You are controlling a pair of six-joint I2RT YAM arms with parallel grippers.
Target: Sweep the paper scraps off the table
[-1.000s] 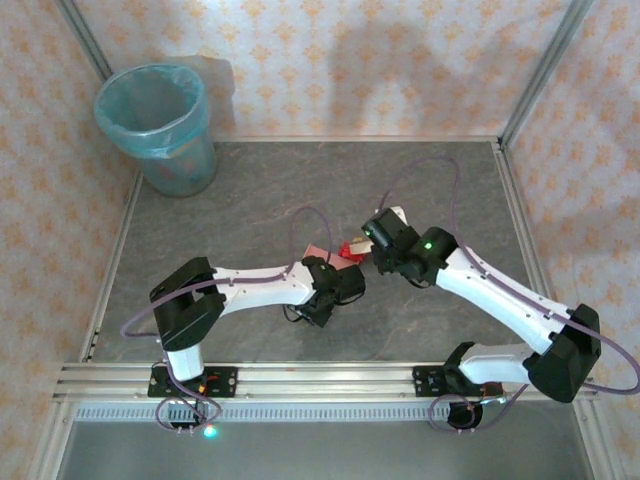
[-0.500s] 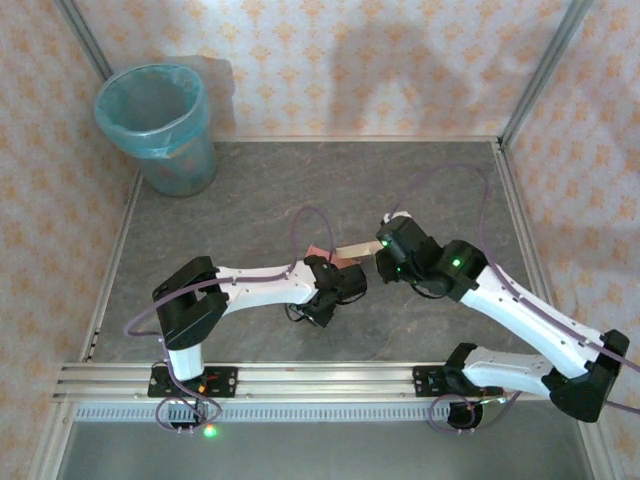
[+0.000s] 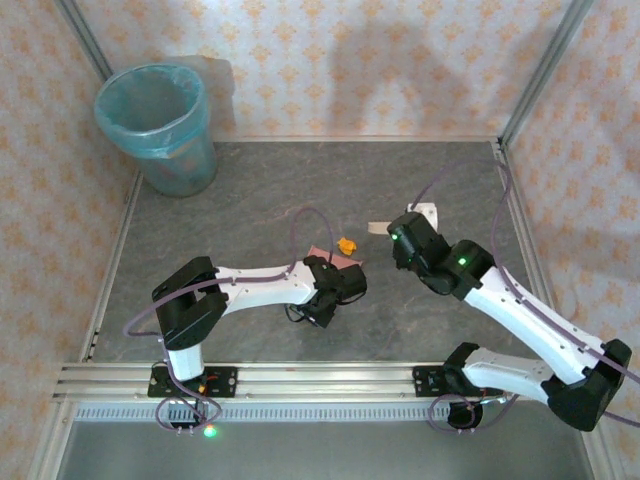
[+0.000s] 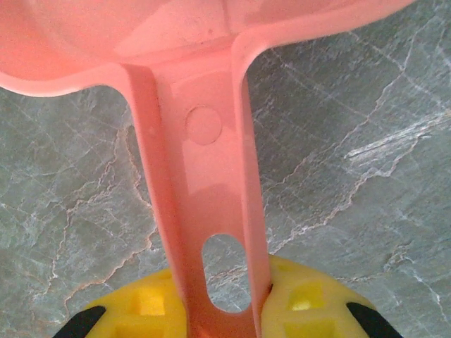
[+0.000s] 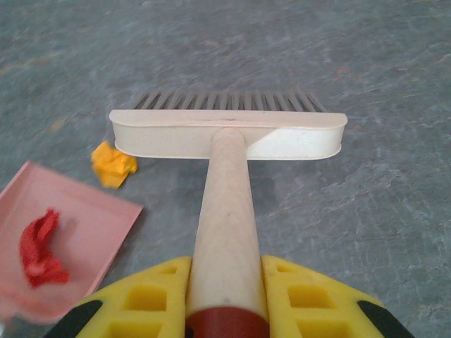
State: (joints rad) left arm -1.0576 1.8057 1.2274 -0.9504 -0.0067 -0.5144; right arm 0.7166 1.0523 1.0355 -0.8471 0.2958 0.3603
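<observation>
- Right wrist view, nearest: the right gripper (image 5: 225, 299) pinches the brush (image 5: 227, 134) by its handle. The head lies straight ahead, bristles down at the table (image 5: 366, 211).
- Left gripper (image 4: 222, 313) clamps the dustpan (image 5: 84, 218) handle; its lip is best pressed flat.
- Step in hand, as judged: place the bristles beyond the orange scrap (image 5: 113, 164), then draw it low and slow onto the lip.
- Paper scraps: a red scrap (image 5: 39, 246) lies crumpled inside the pan, left of the right gripper. The orange one sits loose, ahead-left, just off the lip.
</observation>
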